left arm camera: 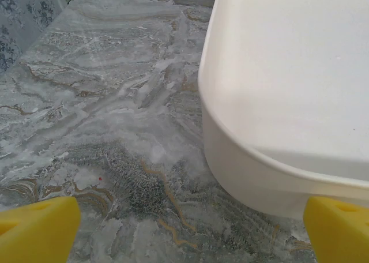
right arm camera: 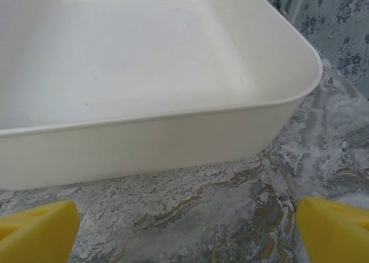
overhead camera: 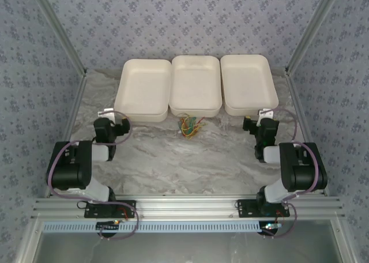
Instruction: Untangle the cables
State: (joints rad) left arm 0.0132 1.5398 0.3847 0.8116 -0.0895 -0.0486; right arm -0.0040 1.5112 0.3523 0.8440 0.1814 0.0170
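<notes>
The cables [overhead camera: 189, 126] lie as a small tangle of red, yellow and green wires on the marble table, just in front of the middle white tray [overhead camera: 195, 84]. My left gripper [overhead camera: 113, 116] rests at the left, near the left tray's front corner, well apart from the tangle. Its yellow fingertips [left arm camera: 40, 228] stand wide apart over bare table, so it is open. My right gripper [overhead camera: 261, 116] sits at the right, before the right tray. Its yellow fingertips [right arm camera: 37, 231] are also spread wide with nothing between them.
Three white trays stand in a row at the back: left tray [overhead camera: 144, 90], middle one, right tray [overhead camera: 247, 83]. The left tray's wall [left arm camera: 253, 171] and the right tray's wall [right arm camera: 144, 147] loom close ahead of each wrist. Metal frame posts flank the table.
</notes>
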